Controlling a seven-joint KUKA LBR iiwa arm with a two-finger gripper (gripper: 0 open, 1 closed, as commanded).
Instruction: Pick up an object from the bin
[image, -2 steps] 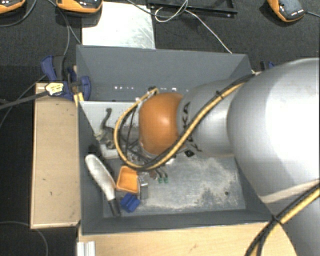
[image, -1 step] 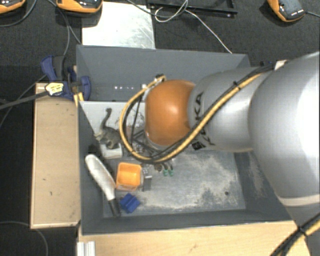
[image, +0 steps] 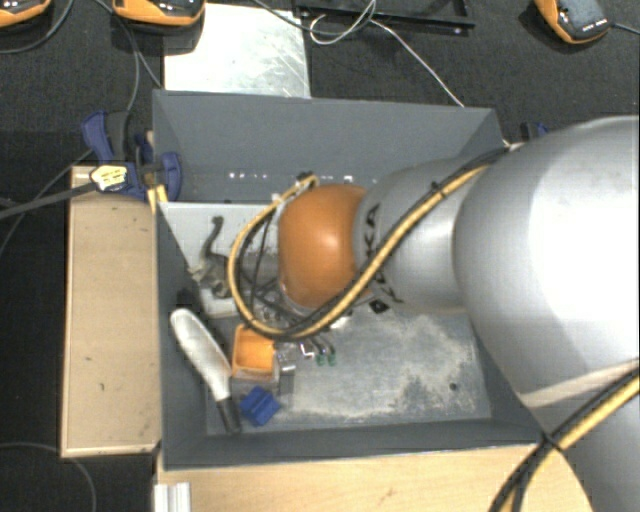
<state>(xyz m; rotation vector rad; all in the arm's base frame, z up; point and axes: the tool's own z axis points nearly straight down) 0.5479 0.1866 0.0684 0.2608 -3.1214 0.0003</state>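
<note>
My gripper (image: 287, 364) pokes out from under the wrist in the left half of the bin, low over the floor. Just left of it, touching or nearly so, lies an orange block (image: 251, 351). A long white handle-like thing with a dark tip (image: 201, 353) lies slantwise along the left wall beside the block. A small blue piece (image: 259, 406) sits near the front wall, below the block. I see nothing between the gripper's tips from this angle.
A grey curved thing (image: 214, 262) and a pale piece (image: 215, 293) lie at the back left corner, partly behind the cables. Small green bits (image: 323, 355) lie right of the gripper. The arm covers the bin's right and back.
</note>
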